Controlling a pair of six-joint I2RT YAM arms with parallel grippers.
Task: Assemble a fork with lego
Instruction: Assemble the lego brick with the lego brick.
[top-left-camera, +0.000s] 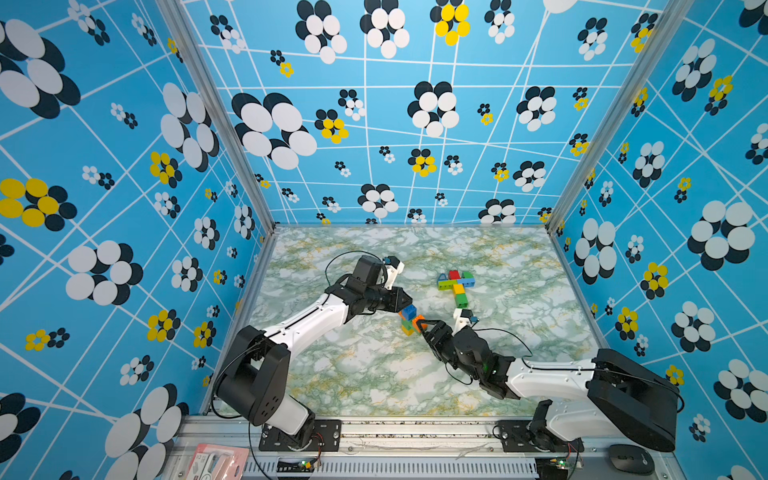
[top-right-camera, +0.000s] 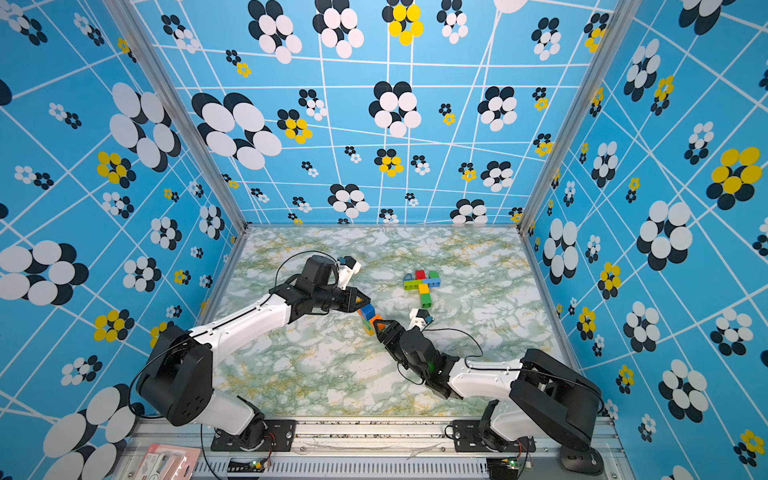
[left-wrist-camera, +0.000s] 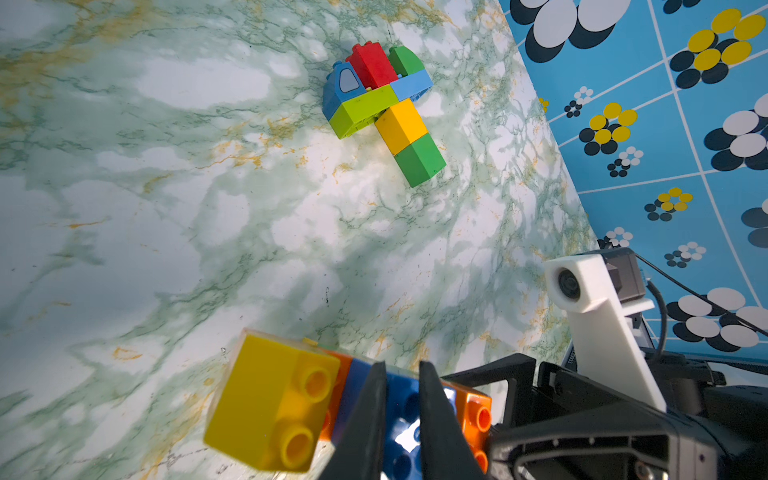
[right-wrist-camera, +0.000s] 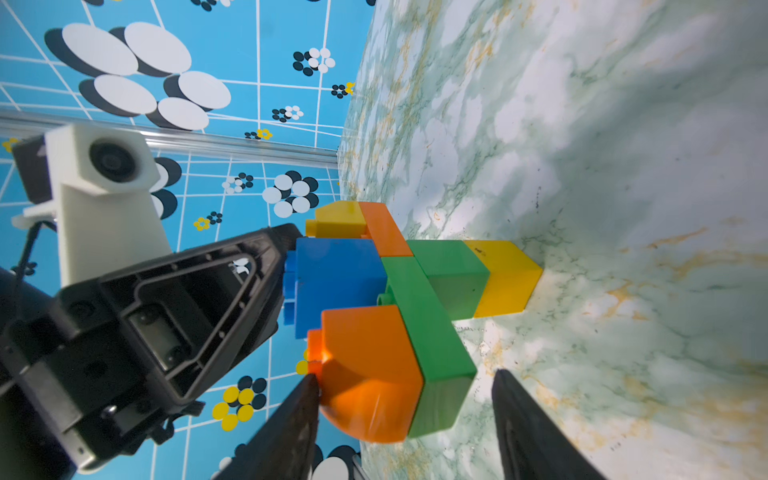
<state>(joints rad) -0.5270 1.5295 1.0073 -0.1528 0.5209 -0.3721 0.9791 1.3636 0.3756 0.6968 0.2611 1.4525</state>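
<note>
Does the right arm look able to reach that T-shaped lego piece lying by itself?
Probably yes: the T-shaped lego piece lies on bare table just beyond the right arm's fingers, nothing between. They stand open astride the orange brick and must back off first.

The lego bricks (right-wrist-camera: 365, 374) are of smooth, glossy plastic which catches the light. The table (left-wrist-camera: 166, 208) has a smooth, marble-patterned surface with a soft shine. The left gripper (left-wrist-camera: 402, 370) looks like matt black plastic, and the front rail (top-left-camera: 415, 428) is dull, scratched metal.

left arm reaching forward | left gripper (left-wrist-camera: 401, 368) clamped on lego (left-wrist-camera: 270, 399) | right arm angled inward | right gripper (right-wrist-camera: 405, 376) jaws apart
</note>
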